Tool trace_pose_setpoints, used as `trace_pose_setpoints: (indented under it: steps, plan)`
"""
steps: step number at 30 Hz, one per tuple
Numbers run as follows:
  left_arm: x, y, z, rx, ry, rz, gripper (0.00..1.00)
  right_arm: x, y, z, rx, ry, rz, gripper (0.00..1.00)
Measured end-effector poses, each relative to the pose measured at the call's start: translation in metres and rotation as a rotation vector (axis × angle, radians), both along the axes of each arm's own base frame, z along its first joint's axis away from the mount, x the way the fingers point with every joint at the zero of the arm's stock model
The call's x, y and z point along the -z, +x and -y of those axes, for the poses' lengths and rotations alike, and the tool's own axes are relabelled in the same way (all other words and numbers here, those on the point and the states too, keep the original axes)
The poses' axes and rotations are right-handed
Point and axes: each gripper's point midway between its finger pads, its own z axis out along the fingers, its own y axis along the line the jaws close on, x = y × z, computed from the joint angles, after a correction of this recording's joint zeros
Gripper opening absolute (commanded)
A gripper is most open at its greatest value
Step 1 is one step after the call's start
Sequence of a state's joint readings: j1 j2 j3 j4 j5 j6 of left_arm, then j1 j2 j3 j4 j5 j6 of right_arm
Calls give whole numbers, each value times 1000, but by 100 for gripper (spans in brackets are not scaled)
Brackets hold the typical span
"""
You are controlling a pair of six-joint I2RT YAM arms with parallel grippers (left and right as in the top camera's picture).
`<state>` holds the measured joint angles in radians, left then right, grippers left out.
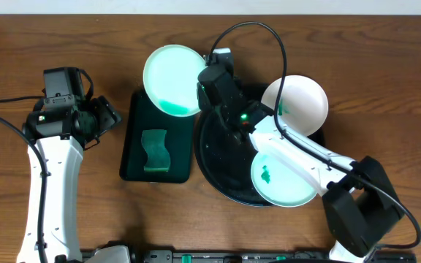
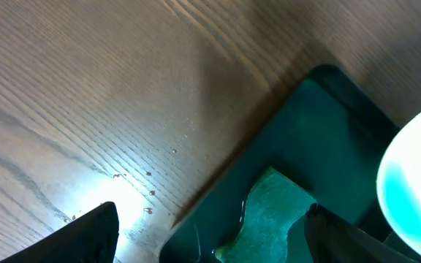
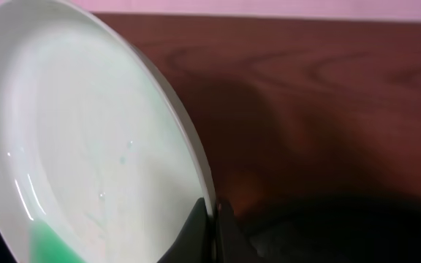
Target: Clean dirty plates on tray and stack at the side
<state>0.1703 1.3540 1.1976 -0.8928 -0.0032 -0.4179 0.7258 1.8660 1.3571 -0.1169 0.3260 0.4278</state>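
Two mint plates (image 1: 172, 79), one white plate (image 1: 298, 102), one black tray (image 1: 218, 161), one sponge (image 1: 155, 151)

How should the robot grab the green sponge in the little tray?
From straight above, pinching the sponge across its middle, from one wavy side to the other. It lies flat in the small green tray, whose raised rim would probably block a sideways reach.

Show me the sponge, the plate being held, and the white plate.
sponge (image 1: 154, 150): overhead view, its middle.
held plate (image 1: 168, 77): overhead view, centre of its face.
white plate (image 1: 303, 102): overhead view, centre of its face.
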Motion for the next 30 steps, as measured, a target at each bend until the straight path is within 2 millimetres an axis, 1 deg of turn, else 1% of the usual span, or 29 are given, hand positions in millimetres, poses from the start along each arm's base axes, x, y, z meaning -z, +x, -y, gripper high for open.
trace_pose_setpoints:
  steps: [3, 9, 11, 13, 19, 25, 30]
  plan:
    - [0, 0, 0, 0, 0, 0, 81, 2, 4, -2, -3, -15, 18, 1]
    - [0, 0, 0, 0, 1, 1, 81, 23, 5, -8, -23, -99, 32, 1]
    - [0, 0, 0, 0, 0, 0, 82, 24, 4, -12, -42, -133, 56, 1]
    - [0, 0, 0, 0, 0, 0, 81, 21, 4, -16, -61, -160, 83, 1]
    - [0, 0, 0, 0, 0, 0, 81, 4, 5, -30, -138, -263, 201, 1]
    - [0, 0, 0, 0, 0, 0, 82, -13, 5, -36, -183, -423, 323, 1]
    - [0, 0, 0, 0, 0, 0, 81, -27, 2, -45, -223, -517, 406, 1]
